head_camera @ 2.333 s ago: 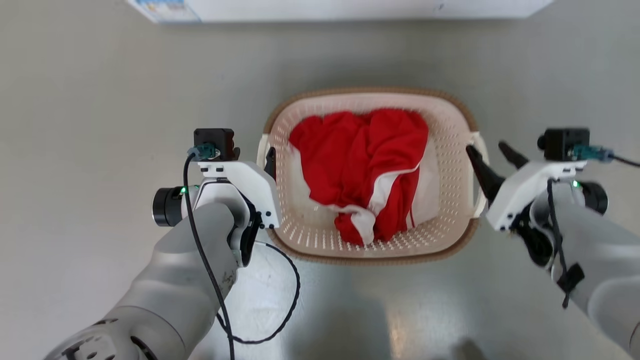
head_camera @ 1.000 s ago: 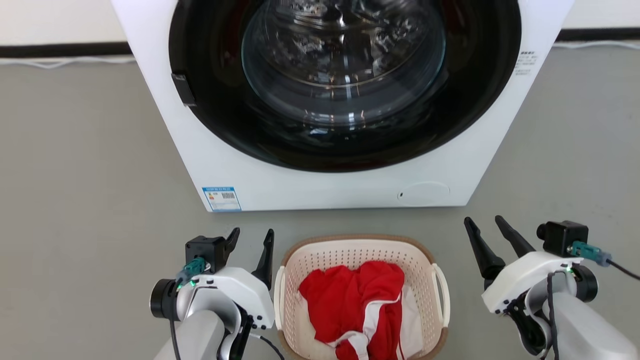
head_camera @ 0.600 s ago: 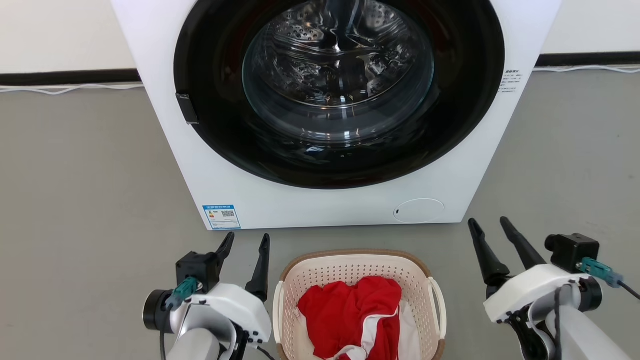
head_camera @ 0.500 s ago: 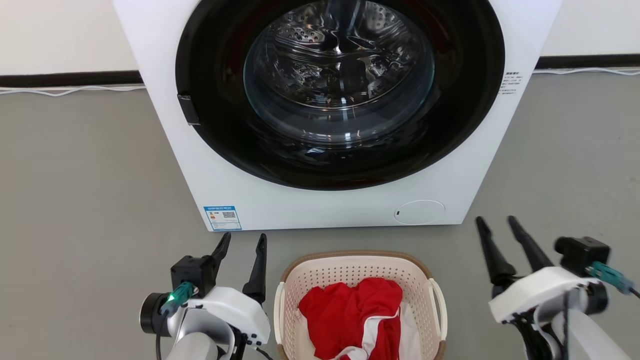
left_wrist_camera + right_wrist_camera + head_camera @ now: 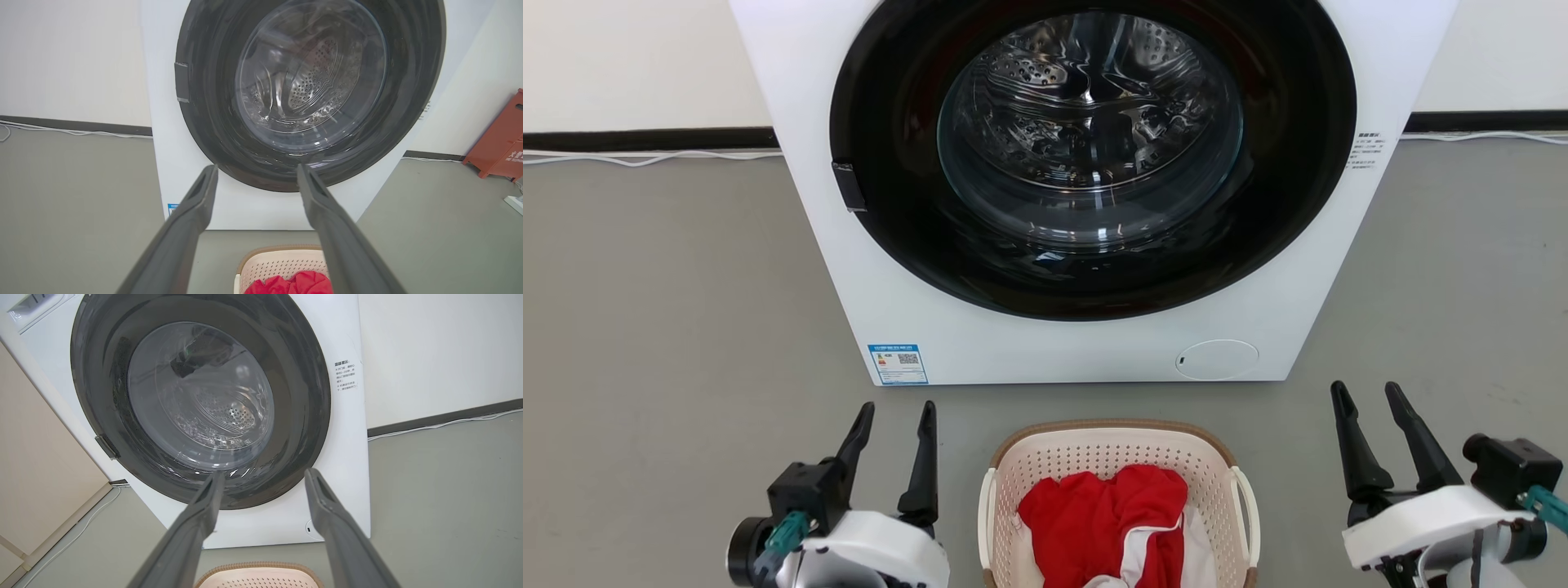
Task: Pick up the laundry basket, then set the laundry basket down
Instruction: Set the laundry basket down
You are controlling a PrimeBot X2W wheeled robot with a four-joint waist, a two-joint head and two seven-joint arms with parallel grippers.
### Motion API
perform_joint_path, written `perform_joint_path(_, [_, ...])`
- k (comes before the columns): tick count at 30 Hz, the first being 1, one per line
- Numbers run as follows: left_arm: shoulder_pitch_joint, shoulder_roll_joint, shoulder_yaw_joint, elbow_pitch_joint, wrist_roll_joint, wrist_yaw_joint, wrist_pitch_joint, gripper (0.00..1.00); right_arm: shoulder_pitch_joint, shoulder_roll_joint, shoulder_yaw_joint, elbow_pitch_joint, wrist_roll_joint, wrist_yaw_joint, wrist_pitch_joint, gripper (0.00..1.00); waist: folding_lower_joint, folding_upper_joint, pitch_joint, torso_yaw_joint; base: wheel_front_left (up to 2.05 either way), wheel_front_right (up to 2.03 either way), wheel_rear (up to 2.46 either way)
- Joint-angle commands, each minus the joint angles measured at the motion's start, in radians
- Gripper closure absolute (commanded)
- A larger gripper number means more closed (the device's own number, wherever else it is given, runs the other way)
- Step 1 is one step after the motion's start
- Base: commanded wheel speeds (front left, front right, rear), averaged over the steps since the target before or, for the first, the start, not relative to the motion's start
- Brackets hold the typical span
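Since leaving the handles (image 5: 986,523), left fingers (image 5: 925,445) and right fingers (image 5: 1347,429) stand clear, spread wide, empty; laundry basket (image 5: 1111,426) on the floor (image 5: 645,327) holds red-and-white clothing (image 5: 1107,514).

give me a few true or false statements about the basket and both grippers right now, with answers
1. The laundry basket sits on the floor in front of the washing machine. True.
2. The left gripper is shut on a basket handle. False: it is open and empty, apart from the basket on its right side.
3. The laundry basket holds red cloth. True.
4. The right gripper reaches into the basket. False: it is open, off to the basket's right, touching nothing.
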Motion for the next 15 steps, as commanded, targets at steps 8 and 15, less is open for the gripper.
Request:
perform_joint_path(8, [0.035,-0.006,0.066,-0.112,0.066,0.011,-0.006,0.0,0.036,0.006,-0.033,-0.076,-0.041,0.006,-0.012,0.0,0.0,-0.0001,0.0,0.002,0.0,0.0,0.0])
perform_joint_path(15, [0.054,-0.007,0.071,-0.113,0.044,0.003,-0.006,0.0,0.046,0.011,-0.044,-0.08,-0.053,0.006,-0.012,0.0,0.0,-0.0001,-0.004,0.0,0.0,0.0,0.0])
